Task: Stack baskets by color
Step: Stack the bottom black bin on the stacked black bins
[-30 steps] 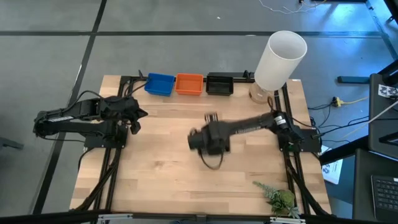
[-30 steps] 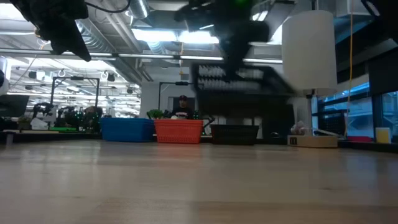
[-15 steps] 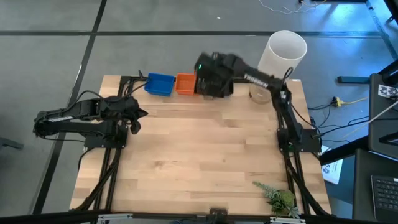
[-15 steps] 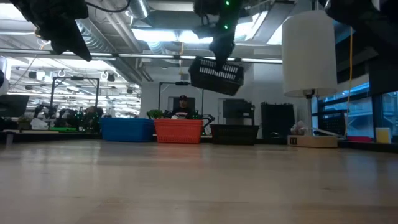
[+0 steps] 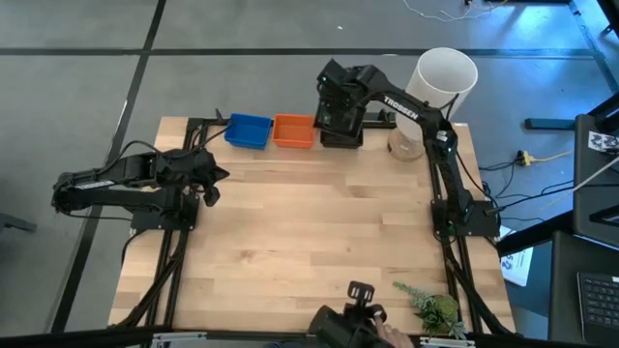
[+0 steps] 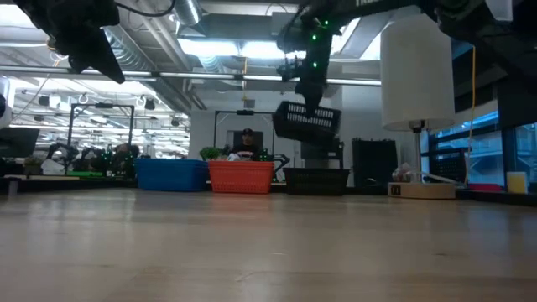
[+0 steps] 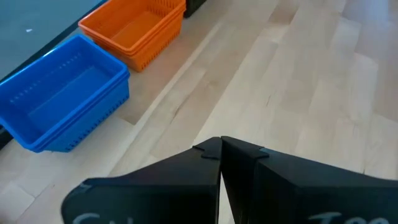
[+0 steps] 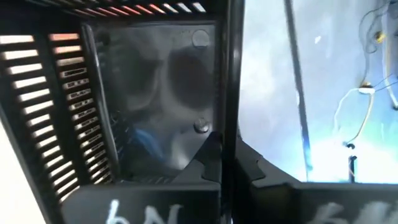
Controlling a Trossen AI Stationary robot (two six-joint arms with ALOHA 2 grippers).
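Right hand [image 5: 340, 108], clamped shut on a black basket [image 6: 308, 121], hovers over the black stack [image 6: 316, 180] at the counter's far edge, ready to nest it.

The right gripper [image 5: 338, 116] carried a small black perforated plastic basket [image 6: 309, 121] from above the middle of the tabletop [image 5: 309, 232] to the far edge, above the black basket already in the row [image 6: 316, 180], lowering slightly. A dark object, apparently with a hand [image 5: 392, 335], appeared at the near edge.
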